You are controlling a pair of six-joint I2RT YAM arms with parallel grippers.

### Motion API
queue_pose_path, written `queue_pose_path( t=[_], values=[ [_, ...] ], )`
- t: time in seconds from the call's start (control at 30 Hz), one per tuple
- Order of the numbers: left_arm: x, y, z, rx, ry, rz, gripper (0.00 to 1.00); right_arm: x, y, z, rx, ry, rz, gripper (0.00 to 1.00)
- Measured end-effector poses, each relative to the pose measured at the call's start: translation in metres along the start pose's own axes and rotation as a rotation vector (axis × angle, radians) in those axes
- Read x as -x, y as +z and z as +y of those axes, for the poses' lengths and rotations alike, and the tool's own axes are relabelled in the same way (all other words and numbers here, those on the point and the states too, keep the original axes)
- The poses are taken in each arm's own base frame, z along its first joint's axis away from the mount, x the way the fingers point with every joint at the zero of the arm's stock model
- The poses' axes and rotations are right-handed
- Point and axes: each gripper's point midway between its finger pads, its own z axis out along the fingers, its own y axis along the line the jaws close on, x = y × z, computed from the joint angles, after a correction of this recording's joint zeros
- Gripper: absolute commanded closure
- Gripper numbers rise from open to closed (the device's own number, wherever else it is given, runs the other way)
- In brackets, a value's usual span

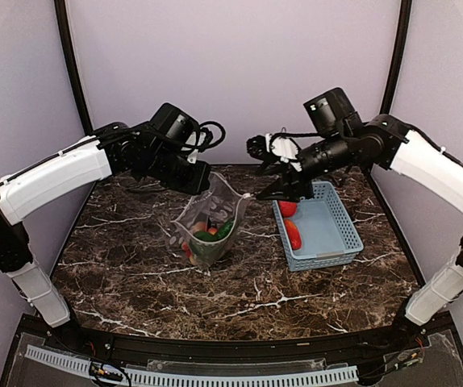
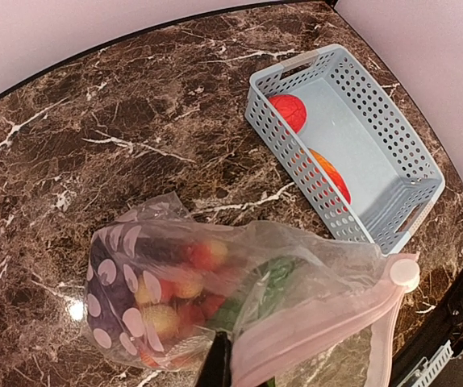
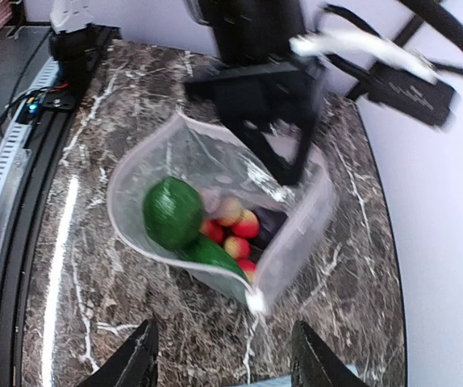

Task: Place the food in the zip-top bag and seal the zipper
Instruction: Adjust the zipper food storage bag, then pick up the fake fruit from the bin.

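Note:
The zip-top bag stands open on the marble table. My left gripper is shut on its upper rear edge and holds it up; one dark finger shows beside the pale zipper. Inside lie a green avocado-like piece, a cucumber, red berries and a dark eggplant. The zipper's white slider hangs at the near corner. My right gripper is open and empty, just short of that corner. A tomato and a red-orange pepper lie in the basket.
The light-blue lattice basket stands right of the bag, close under my right arm; it also shows in the left wrist view. Dark marble table with a raised black front edge; plain walls behind and at both sides.

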Motion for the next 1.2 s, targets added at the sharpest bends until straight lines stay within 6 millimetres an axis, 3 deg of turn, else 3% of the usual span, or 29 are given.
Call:
queue_pose_path(
  t=[0.1,0.17,0.3,0.43,0.67,0.9,1.2],
  values=[
    [0.001,0.000,-0.001,-0.002,-0.001,-0.004,0.99,-0.034,-0.029,-0.026,-0.103,0.100,-0.001,0.46],
    [0.001,0.000,-0.001,-0.003,-0.004,-0.004,0.99,-0.060,-0.037,-0.035,-0.135,0.172,0.010,0.46],
    [-0.007,0.001,0.002,-0.002,-0.009,0.000,0.99,-0.127,-0.034,-0.041,-0.152,0.355,0.071,0.47],
    [-0.012,0.001,0.005,0.002,-0.013,-0.006,0.99,-0.173,-0.028,-0.038,-0.166,0.513,0.127,0.45],
    [-0.014,0.006,0.006,0.001,-0.021,-0.015,0.99,-0.203,-0.023,-0.045,-0.222,0.649,0.133,0.44],
    [-0.012,0.006,0.006,0.002,-0.026,-0.022,0.99,-0.239,-0.005,-0.060,-0.247,0.745,0.195,0.44],
    [-0.011,0.007,0.007,0.002,-0.033,-0.025,0.99,-0.278,0.022,-0.115,-0.308,0.760,0.297,0.40]
  ],
)
